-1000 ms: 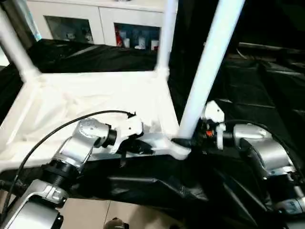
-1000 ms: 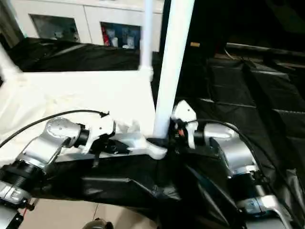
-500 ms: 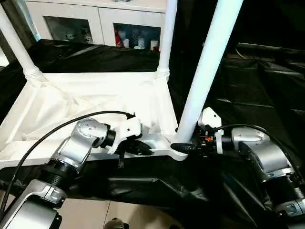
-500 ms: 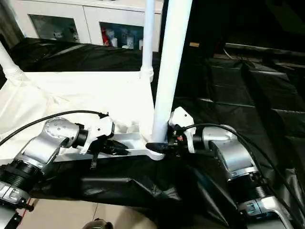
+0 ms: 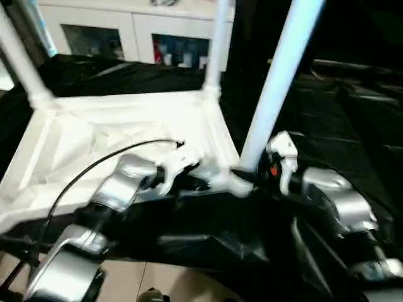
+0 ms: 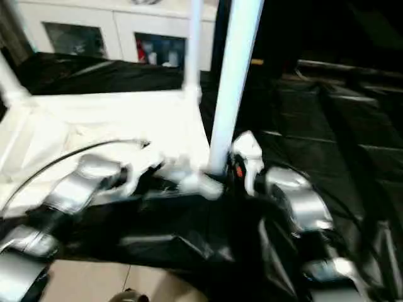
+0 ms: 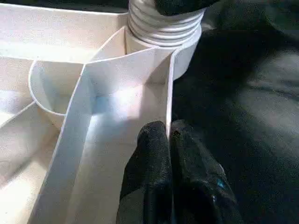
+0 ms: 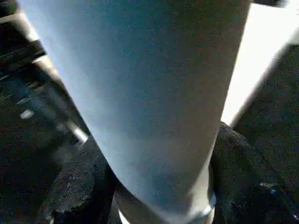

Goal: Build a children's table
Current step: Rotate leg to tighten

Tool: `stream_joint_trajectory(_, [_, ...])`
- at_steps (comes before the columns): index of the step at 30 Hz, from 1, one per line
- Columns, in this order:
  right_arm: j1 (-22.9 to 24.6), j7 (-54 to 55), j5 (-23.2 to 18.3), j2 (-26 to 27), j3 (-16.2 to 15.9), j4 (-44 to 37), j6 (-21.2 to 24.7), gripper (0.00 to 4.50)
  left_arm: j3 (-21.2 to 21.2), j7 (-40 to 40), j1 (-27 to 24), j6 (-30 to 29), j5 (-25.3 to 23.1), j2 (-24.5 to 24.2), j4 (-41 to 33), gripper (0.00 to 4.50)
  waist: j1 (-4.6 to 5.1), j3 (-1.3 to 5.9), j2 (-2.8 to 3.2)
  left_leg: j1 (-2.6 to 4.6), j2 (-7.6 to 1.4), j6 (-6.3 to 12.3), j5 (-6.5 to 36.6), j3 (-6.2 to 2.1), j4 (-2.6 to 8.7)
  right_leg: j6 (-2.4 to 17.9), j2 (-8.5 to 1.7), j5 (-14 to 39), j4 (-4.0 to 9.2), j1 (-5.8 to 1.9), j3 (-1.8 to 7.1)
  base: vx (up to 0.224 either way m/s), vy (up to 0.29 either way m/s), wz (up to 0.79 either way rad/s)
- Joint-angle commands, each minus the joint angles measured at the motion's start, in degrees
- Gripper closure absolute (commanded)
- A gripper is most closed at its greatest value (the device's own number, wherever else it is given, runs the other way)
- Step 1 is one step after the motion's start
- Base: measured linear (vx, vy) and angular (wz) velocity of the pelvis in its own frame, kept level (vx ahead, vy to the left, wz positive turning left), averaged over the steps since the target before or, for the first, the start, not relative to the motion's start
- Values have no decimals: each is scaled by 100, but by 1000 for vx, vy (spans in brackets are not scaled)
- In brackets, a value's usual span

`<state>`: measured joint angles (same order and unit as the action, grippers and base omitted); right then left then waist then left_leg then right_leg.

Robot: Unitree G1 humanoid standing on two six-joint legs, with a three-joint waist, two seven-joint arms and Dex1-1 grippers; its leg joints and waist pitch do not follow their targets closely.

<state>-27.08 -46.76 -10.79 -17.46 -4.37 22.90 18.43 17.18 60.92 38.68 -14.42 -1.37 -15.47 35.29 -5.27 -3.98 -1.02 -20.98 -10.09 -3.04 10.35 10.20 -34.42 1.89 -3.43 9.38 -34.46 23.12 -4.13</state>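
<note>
Left eye view: white table top (image 5: 119, 135) lies upside down on black sheeting (image 5: 327, 107), ribbed underside up, three legs standing in its corner sockets. Nearest leg (image 5: 277, 82) rises from the near right corner socket (image 5: 234, 182). Left gripper (image 7: 169, 135) sits just left of that socket, fingers (image 7: 149, 158) pressed together, pinching the thin outer rim wall of the top. Right gripper (image 5: 252, 178) is at the base of the nearest leg, just right of the socket; its fingers (image 8: 238, 158) sit on both sides of the leg, clamped around it. White cabinet (image 5: 132, 38) stands behind the table top.
</note>
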Motion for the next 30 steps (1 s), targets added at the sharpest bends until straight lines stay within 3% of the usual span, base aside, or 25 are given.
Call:
stream_joint_trajectory(1, [50,240,28,344,-247,311,248,205,-292,-701,410,-82,67,300,18,450,11,430,1,82,-308,77,1200,-116,416,1006,-549,1845,473,-296,301,0,0,0])
stream_joint_trajectory(3, [-234,1288,196,942,-54,884,250,206,-481,-1711,822,-339,-6,772,626,450,40,438,13,90,-279,34,1191,-117,402,1014,-538,1874,480,-286,289,0,0,0])
stream_joint_trajectory(4, [-234,1288,196,942,-54,884,250,206,-481,-1711,822,-339,-6,772,626,450,53,440,15,93,-272,-4,1204,-127,407,1006,-533,1946,484,-286,283,0,0,0])
stream_joint_trajectory(6, [-512,1978,301,1466,31,1267,239,206,-421,-2066,1052,-166,-128,1053,999,450,55,446,17,83,-268,25,1176,-127,407,968,-541,1905,491,-292,296,0,0,0])
stream_joint_trajectory(12, [-595,2025,267,1701,60,1335,247,206,-296,-1834,1068,-14,-163,1181,986,450,39,457,29,79,-292,170,1089,-122,415,1075,-542,1440,450,-324,299,0,0,0])
stream_joint_trajectory(21, [-767,1973,264,1674,274,1623,196,207,-207,-1534,1011,222,-161,1127,1026,450,66,422,14,116,-293,91,1438,-141,445,925,-557,2143,525,-299,291,0,0,0])
stream_joint_trajectory(25, [-761,1321,255,1383,169,1657,469,207,-84,-917,839,459,-140,886,775,450,93,432,8,93,-297,124,1369,-147,452,978,-558,1926,498,-317,300,0,0,0])
stream_joint_trajectory(26, [-736,1091,242,1278,109,1636,603,207,-67,-766,797,448,-122,809,705,450,112,442,-17,78,-295,175,1293,-132,442,1022,-557,1761,483,-334,309,0,0,0])
stream_joint_trajectory(30, [-652,538,294,993,-99,1590,807,207,-28,-330,685,535,-55,608,539,450,116,442,4,84,-309,262,1148,-123,429,1160,-562,1500,451,-336,310,0,0,0])
